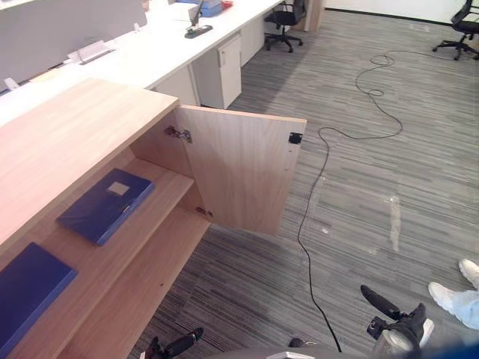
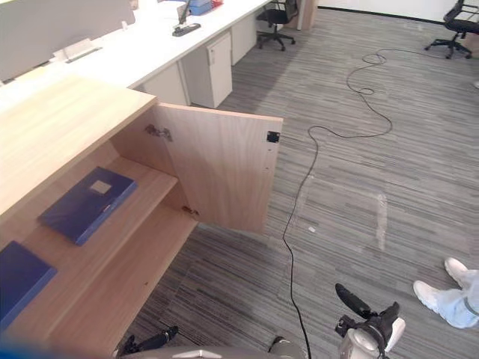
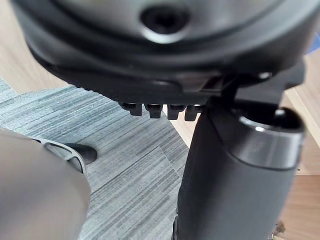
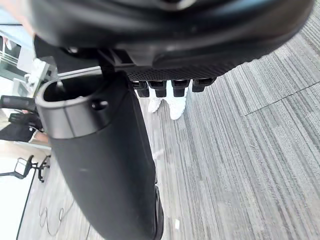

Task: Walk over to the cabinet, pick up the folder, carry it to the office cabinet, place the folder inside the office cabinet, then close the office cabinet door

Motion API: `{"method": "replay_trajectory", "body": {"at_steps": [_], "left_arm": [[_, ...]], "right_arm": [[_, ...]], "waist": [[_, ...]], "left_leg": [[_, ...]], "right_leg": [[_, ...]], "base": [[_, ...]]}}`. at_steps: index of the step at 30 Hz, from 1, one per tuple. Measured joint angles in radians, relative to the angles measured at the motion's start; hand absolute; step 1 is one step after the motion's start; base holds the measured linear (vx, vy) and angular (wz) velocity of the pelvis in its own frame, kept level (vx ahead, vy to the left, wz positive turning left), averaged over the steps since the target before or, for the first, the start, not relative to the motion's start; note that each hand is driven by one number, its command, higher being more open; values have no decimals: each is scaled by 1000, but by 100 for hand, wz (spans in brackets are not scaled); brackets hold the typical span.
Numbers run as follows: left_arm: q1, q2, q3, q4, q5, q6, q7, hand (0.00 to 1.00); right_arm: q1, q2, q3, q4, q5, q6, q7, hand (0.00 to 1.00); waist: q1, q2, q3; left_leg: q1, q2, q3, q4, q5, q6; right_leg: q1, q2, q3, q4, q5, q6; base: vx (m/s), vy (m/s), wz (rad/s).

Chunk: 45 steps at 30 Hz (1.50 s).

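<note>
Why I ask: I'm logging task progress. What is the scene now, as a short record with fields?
cabinet: wooden cabinet, its door swung wide open
folder: blue folder flat on the upper shelf, at the door end
second folder: second folder on the same shelf, farther left, apart from the first
left hand: left hand low by the cabinet front, fingers relaxed, holding nothing
right hand: right hand low over the carpet, fingers relaxed, holding nothing
bystander: a person's white shoes at the right
task state: folder inside; door not yet closed
</note>
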<state>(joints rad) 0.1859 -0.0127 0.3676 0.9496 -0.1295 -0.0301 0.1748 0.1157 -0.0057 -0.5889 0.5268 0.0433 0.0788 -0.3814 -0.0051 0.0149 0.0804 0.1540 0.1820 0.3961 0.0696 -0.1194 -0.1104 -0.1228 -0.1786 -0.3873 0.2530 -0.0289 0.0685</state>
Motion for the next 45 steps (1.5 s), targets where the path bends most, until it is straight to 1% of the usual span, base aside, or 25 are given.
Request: {"method": "replay_trajectory", "body": {"at_steps": [1,3,5,8,10,12,14,15,16,18,20,21,22,24,25,27,28,30,31,32,37,40,43,44,45], "left_arm": [[1,-1,-13,-15,-1,0,0,100],[5,-1,-54,-39,-4,2,0,100],[30,-3,-128,-106,-7,10,-12,100],[49,1,-179,-147,-9,12,-26,100],[67,6,-204,-175,-10,17,-36,100],[87,9,-225,-200,-16,17,-53,100],[94,12,-225,-203,-17,17,-54,100],[96,17,-225,-203,-18,17,-54,100],[96,20,-225,-203,-19,17,-53,100],[99,36,-225,-203,-19,16,-51,100],[103,41,-225,-201,-20,16,-50,100],[108,46,-224,-196,-28,16,-48,100],[109,48,-224,-189,-38,15,-44,100],[113,48,-220,-173,-47,15,-32,100],[120,44,-215,-160,-66,13,-23,100],[120,40,-213,-153,-82,7,-16,100],[118,29,-213,-153,-97,-11,-15,100],[111,19,-210,-154,-100,-27,-12,100],[109,8,-198,-154,-103,-28,-10,100],[109,-1,-184,-153,-107,-29,-6,100],[101,-14,-149,-138,-131,-30,15,100],[101,-18,-123,-133,-135,-26,17,100],[100,-15,-74,-100,-135,-25,22,100],[100,-15,-51,-89,-135,-22,24,100],[100,-16,-38,-65,-135,-20,24,100]], "right_arm": [[2,2,1,-9,0,0,0,100],[1,3,2,-32,0,-1,2,100],[-10,3,2,-63,-1,-3,8,100],[-51,-6,8,-84,-2,-4,9,100],[-83,-32,31,-85,-2,-4,12,100],[-156,-109,83,-85,-2,-6,23,100],[-230,-172,119,-77,-2,-10,31,100],[-284,-220,142,-54,-2,-20,32,100],[-317,-245,153,-30,-2,-23,33,100],[-459,-340,207,98,7,-30,35,100],[-539,-394,253,171,42,-45,41,100],[-613,-428,288,231,62,-54,51,100],[-650,-441,304,258,80,-57,57,100],[-712,-443,314,298,85,-61,63,100],[-776,-445,347,348,102,-61,72,100],[-826,-446,372,391,121,-61,78,100],[-867,-446,385,427,136,-61,84,100],[-911,-442,394,452,168,-61,88,100],[-934,-432,395,455,184,-61,87,100],[-959,-420,378,458,204,-75,44,100],[-983,-416,375,470,235,-85,44,100],[-983,-412,376,470,235,-84,46,100],[-983,-408,377,469,238,-84,53,100],[-983,-407,377,466,242,-85,57,100],[-983,-407,377,462,243,-84,59,100]], "waist": [[1,-3,-1],[1,-1,-1],[0,1,-1],[0,6,0],[1,12,-3],[5,24,-7],[7,31,-3],[8,37,-1],[9,41,3],[25,45,11],[35,50,21],[44,50,37],[53,51,46],[60,56,59],[64,62,72],[81,70,87],[100,77,104],[113,87,124],[114,94,133],[114,98,145],[109,94,168],[112,86,175],[120,61,191],[131,50,203],[135,50,217]], "left_leg": [[-2,-4,-6,-2,0,0],[-13,-9,-25,-10,2,-1],[-36,-18,-49,-20,12,2],[-50,-22,-72,-28,23,6],[-54,-24,-90,-32,23,6],[-72,-32,-113,-32,25,7],[-88,-40,-129,-31,28,12],[-96,-43,-146,-30,31,15],[-96,-44,-156,-30,32,16],[-105,-44,-192,-28,35,16],[-121,-44,-216,-25,37,17],[-137,-44,-239,-22,42,16],[-145,-44,-251,-19,45,18],[-161,-45,-275,-12,46,19],[-180,-48,-298,-3,47,19],[-195,-51,-318,6,49,19],[-207,-55,-336,7,57,17],[-218,-58,-358,7,65,13],[-228,-60,-369,7,69,12],[-238,-63,-380,6,78,10],[-244,-67,-379,6,90,8],[-245,-66,-375,14,90,7],[-270,-66,-375,88,89,8],[-289,-66,-375,152,87,11],[-306,-63,-378,231,79,24]], "right_leg": [[3,-1,0,-12,9,2],[4,-1,-5,-34,25,6],[5,-1,-16,-79,56,7],[21,7,-27,-131,88,6],[32,11,-33,-158,103,4],[40,13,-42,-202,130,6],[42,12,-45,-226,147,8],[48,11,-55,-237,153,7],[54,11,-61,-242,155,7],[67,11,-86,-249,157,7],[68,11,-106,-252,157,6],[68,10,-124,-256,158,5],[68,10,-135,-259,158,4],[68,9,-154,-261,159,3],[68,6,-171,-265,159,3],[70,3,-188,-270,160,2],[72,1,-204,-274,161,0],[73,-2,-219,-276,162,0],[72,-2,-229,-281,165,-1],[72,-2,-237,-292,172,-4],[72,2,-227,-320,193,-11],[73,6,-217,-333,204,-14],[75,4,-197,-333,195,-20],[79,4,-176,-332,189,-16],[99,7,-165,-333,186,-15]], "base": [[-47,52,7],[-53,40,12],[-74,39,19],[-49,8,15],[-56,0,15],[-55,12,14],[-45,15,17],[-34,6,26],[-20,-6,33],[-11,-15,32],[-16,-21,35],[-23,-26,44],[-3,-20,40],[10,-14,36],[13,-3,44],[10,4,36],[3,4,30],[-1,-2,31],[-8,-8,32],[-10,-6,24],[5,5,-3],[-15,12,-9],[-41,15,-13],[-88,1,-24],[-90,-6,-25]]}}
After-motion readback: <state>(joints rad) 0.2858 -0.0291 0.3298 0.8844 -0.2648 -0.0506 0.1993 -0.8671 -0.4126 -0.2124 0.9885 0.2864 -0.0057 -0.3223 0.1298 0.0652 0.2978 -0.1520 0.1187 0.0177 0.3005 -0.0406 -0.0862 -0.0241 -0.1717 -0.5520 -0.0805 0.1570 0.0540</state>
